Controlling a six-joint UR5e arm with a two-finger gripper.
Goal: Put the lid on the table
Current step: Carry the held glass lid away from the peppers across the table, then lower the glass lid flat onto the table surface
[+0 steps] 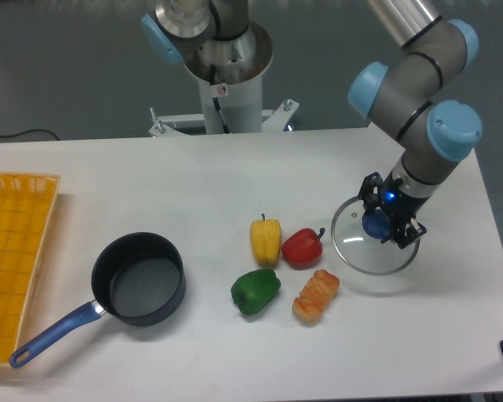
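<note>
Lid (375, 249) is sitting at the right of the frame, over the white table (176, 180), just to the right of the red pepper (302, 247) and up-right of the bread roll (315, 295). Your gripper (386, 224) is pinching the lid's blue knob, fingers pressed in on either side of it. The glass looks a bit tilted with a soft shadow under its lower edge, so I'd guess it's hovering low or barely touching down, but honestly you can't tell for sure from this angle.

So you're in the put-it-down step. The pot (139, 277) is already uncovered at lower left, well apart from the lid. My read on the next move: bring it straight down until the rim sits flat on the table, then spread the fingers and lift clear. Watch the left edge of the rim, since it's near the red pepper, and a tilted drop could let the glass rock.

As for writing, there's a small sticker on the robot's base column (223, 90) at the top of the frame, far too tiny to read. No brand names visible anywhere else.
</note>
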